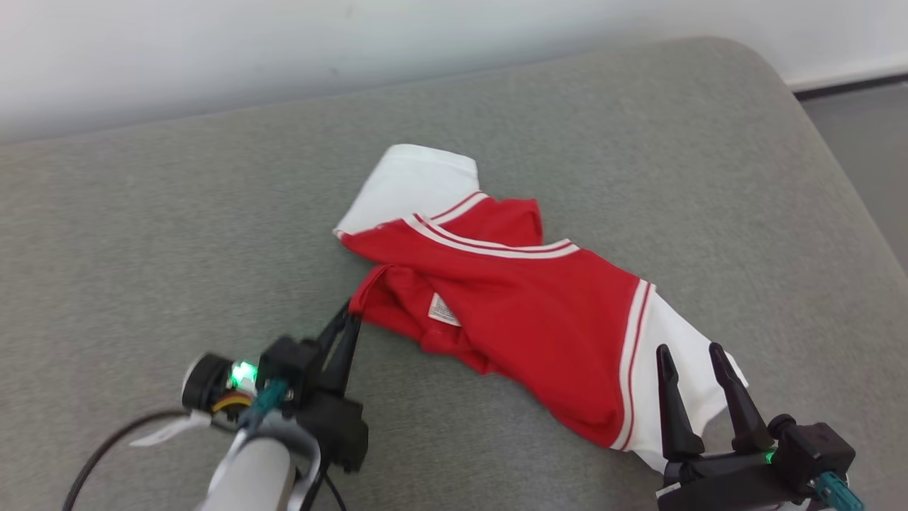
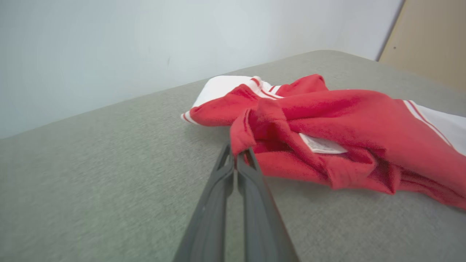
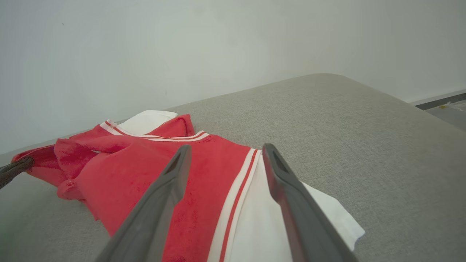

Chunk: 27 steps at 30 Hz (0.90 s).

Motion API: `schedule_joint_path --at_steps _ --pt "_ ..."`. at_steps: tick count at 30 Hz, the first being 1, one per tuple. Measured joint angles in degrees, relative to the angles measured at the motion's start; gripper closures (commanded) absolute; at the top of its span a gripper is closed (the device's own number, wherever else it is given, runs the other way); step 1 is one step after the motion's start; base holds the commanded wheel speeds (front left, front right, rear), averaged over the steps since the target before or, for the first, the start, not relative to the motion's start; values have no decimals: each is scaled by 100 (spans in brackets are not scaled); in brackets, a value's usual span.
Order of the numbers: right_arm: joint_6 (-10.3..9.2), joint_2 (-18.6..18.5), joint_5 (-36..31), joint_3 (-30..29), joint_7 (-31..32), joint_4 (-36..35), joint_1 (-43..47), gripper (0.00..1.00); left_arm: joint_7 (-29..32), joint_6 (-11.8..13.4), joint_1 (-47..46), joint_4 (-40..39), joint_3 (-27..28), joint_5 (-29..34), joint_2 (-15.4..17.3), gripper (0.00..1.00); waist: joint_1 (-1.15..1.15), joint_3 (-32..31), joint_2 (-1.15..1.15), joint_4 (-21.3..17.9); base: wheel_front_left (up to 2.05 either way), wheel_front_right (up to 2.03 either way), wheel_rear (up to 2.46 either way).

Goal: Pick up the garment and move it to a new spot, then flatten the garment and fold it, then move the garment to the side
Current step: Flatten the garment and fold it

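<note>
Nearest me, my right gripper (image 1: 690, 349) hangs spread wide at the white 5 o'clock end of the red-and-white jersey (image 1: 525, 298), my left gripper (image 1: 352, 311) is pinched shut on its red 8 o'clock fold, and its long axis runs off toward 11 o'clock across the grey cushion (image 1: 177, 234).

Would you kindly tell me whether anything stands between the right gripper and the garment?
Nothing visible does. The right gripper, jaws open, is poised right over the white sleeve end of the garment, with no object between them. The left gripper is shut on a red fold at the opposite end, above the grey cushion.
</note>
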Motion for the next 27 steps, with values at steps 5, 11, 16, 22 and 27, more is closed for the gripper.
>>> schedule_joint_path --at_steps 5,11,16,22,27 --pt "0 -1 -18 -88 0 18 129 0 0 37 810 -638 203 -35 -44 100 0 -206 0 371 0 0 0" --pt "0 1 -45 -253 -1 32 249 0 -1 182 2133 -1456 725 -158 -91 100 -1 -528 -1 1105 0 0 0" --pt "0 -1 -44 -277 0 69 324 0 -1 301 2520 -1818 1061 -289 -94 100 -1 -636 -1 1438 0 0 0" --pt "0 -2 -35 -311 0 182 324 0 -1 296 2979 -1708 1312 -497 -144 100 -1 -704 -1 1570 0 0 0" --pt "0 -2 -7 -435 0 230 324 0 -1 290 3148 -1430 1368 -583 -267 100 -1 -689 -1 1502 0 0 0"
